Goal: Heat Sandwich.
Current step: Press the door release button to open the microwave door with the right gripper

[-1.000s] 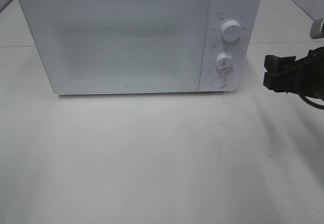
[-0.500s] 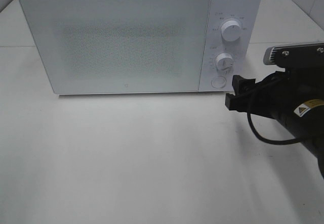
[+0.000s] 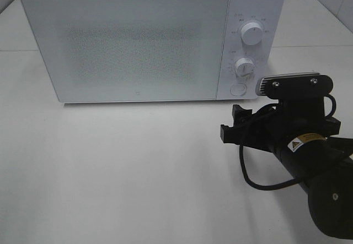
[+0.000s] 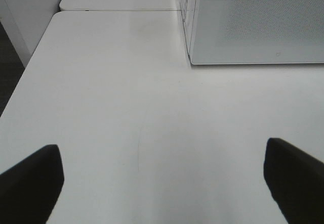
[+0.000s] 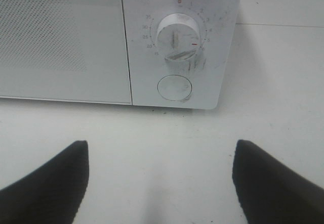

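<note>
The sandwich is out of view in every frame. A white microwave stands at the back of the table with its door closed. My right gripper is open and holds nothing. It hovers low over the table just in front of the control panel, below the round door button. In the right wrist view, the open right gripper faces that button and the timer knob above it. My left gripper is open and empty over bare table, left of the microwave.
The white table stretches in front of the microwave. A second knob sits higher on the panel. The table's left edge drops off beside a dark floor. A black cable loops off the right arm.
My right arm came in from the right edge, moving left and nearer, and now sits in front of the control panel. Its jaws stayed open. The microwave has not moved.
</note>
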Motion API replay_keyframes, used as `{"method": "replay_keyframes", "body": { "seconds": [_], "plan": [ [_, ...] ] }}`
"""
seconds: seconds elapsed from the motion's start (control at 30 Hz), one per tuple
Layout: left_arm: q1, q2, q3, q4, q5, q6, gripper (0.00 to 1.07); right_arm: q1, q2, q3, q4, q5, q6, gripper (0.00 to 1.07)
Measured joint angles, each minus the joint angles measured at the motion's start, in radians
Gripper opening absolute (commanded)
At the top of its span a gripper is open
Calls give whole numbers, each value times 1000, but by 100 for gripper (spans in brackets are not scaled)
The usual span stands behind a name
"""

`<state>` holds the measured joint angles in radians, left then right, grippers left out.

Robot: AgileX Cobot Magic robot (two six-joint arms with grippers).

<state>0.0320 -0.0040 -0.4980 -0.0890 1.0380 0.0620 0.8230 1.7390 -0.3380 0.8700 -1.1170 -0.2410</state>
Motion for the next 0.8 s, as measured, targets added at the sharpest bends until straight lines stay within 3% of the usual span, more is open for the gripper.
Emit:
{"method": "replay_keyframes", "body": {
  "seconds": [0.43, 0.8],
  "plan": [
    [0, 0, 0, 0, 0, 0, 101, 3, 2, -4, 9, 6, 89, 76],
    [0, 0, 0, 0, 0, 0, 101, 3, 2, -5, 9, 6, 674, 76]
  ]
}}
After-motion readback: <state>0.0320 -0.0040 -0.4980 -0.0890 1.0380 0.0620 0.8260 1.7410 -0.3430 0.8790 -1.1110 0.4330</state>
